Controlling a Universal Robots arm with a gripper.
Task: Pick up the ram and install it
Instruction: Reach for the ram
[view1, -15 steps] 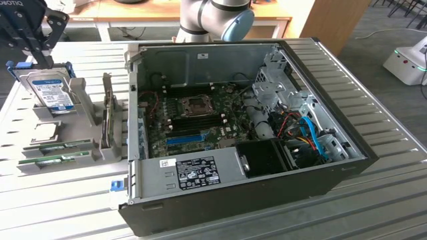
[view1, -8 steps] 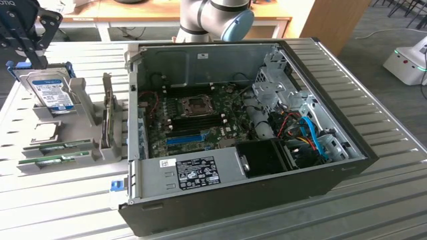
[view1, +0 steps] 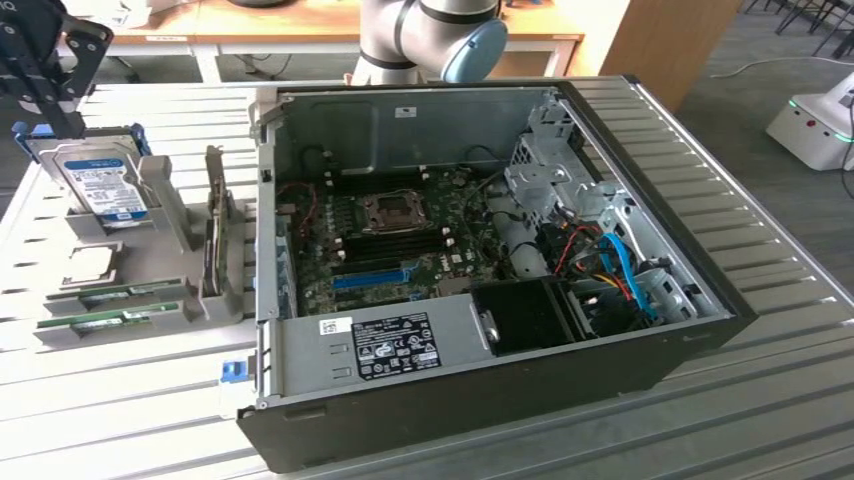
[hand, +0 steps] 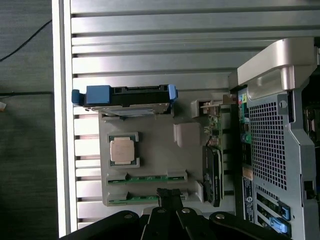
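The exterior view looks into the open computer case (view1: 534, 250) and onto its motherboard (view1: 400, 240). The wrist view catches just the case's perforated outer wall (hand: 277, 150).

The wrist view looks straight down on the grey parts holder (hand: 155, 160), which sits on the slatted table (hand: 150, 50) close to the edge on the exterior view's left. There the pincer (hand: 170, 194) shows its two black fingertips pressed together with nothing between them. In the exterior view the pincer (view1: 56, 115) hangs above the far end of the holder (view1: 174, 200), partly cut off by the picture's edge, and its fingertips are hard to make out.

The ram (hand: 145, 198) stands on its long edge in the holder's outermost slot, at the end nearest the table's front edge. The closed fingertips line up with one end of it in the wrist view. In the exterior view the ram (view1: 114, 320) is a thin green strip whose label cannot be read.

Counted, the holder carries:
- two RAM sticks, the second RAM stick (hand: 150, 177) standing just beside the first
- one processor chip (hand: 124, 151)
- one hard drive (hand: 127, 97) standing on edge in blue rails
- one expansion card (hand: 212, 170), seen edge-on, so its face stays hidden
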